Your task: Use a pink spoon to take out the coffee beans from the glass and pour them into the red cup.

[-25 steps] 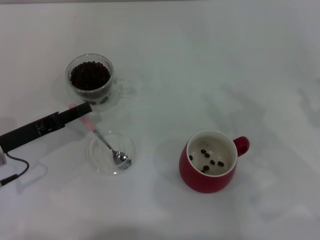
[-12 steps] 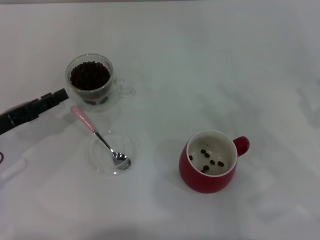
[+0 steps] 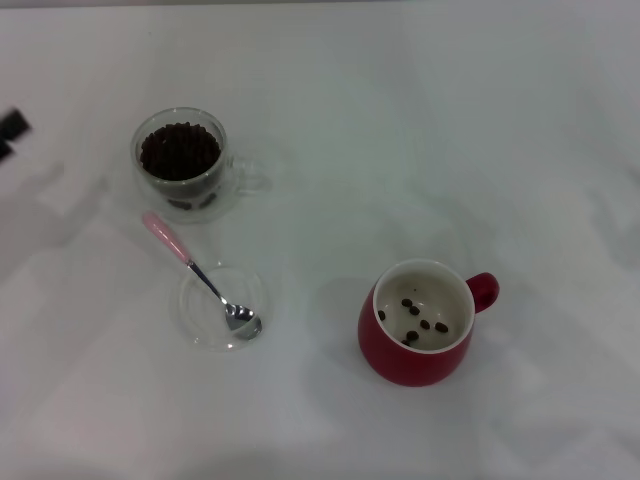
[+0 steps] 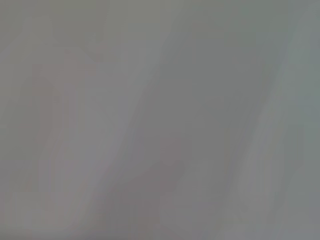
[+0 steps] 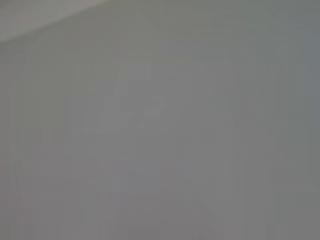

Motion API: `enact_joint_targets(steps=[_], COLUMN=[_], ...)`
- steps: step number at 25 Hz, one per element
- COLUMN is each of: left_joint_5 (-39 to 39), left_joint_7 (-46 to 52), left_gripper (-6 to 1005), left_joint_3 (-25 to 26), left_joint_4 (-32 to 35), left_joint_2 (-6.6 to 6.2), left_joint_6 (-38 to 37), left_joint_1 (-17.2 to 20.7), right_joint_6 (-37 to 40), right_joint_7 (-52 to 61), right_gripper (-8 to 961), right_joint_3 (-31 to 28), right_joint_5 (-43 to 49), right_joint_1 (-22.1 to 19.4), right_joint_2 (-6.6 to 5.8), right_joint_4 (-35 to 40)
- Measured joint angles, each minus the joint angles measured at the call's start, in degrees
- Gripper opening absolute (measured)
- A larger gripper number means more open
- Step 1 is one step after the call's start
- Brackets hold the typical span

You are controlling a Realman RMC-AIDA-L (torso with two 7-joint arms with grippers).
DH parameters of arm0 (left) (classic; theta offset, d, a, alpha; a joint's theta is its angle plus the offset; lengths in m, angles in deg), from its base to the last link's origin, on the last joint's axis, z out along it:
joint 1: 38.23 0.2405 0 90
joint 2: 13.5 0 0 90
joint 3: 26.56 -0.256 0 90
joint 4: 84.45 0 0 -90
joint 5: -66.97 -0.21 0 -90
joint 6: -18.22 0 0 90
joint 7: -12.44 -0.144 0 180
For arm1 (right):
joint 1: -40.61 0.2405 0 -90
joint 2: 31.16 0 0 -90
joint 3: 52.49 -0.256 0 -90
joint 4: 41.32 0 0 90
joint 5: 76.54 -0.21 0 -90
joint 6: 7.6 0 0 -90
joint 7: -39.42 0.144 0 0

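Note:
In the head view the pink spoon [image 3: 190,265] lies free on the table, its metal bowl resting in a flat clear saucer [image 3: 205,322] and its pink handle pointing toward the glass. The glass [image 3: 182,165] stands at the back left, filled with coffee beans [image 3: 180,150]. The red cup [image 3: 420,325] stands at the front right with several beans [image 3: 415,318] in it. Only a dark tip of my left gripper [image 3: 10,132] shows at the left edge, well away from the spoon and holding nothing. My right gripper is out of view.
The white table [image 3: 400,130] stretches around the objects. Both wrist views show only a blank grey surface.
My left gripper has let go of the spoon's handle and pulled back to the left and far side, almost out of view. The spoon stays on the saucer.

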Motion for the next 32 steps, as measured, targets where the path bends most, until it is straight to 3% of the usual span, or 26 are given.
enact_joint_targets(steps=[7,19,32], left_joint_5=[1.2,2.1,16.0], left_joint_7=[-12.7,-25.5,-43.1], left_gripper=[690,689,684], left_joint_3=[10.7,18.3,18.6], left_joint_4=[-0.3,-3.4,-14.6], left_joint_2=[1.15,2.30,2.65], left_joint_6=[0.1,4.4,4.1], left_joint_1=[-0.4,-4.5,-6.6], right_joint_6=[0.6,-0.3,-9.7], right_joint_7=[2.8,5.5,1.4], right_gripper=[576,574,576], right_joint_3=[1.6,1.1,1.2], right_joint_5=[0.1,-0.4,-0.6], right_joint_1=[0.7,2.8,4.8], right_joint_2=[0.31,0.37,0.28], right_joint_4=[0.0,0.5,2.0])
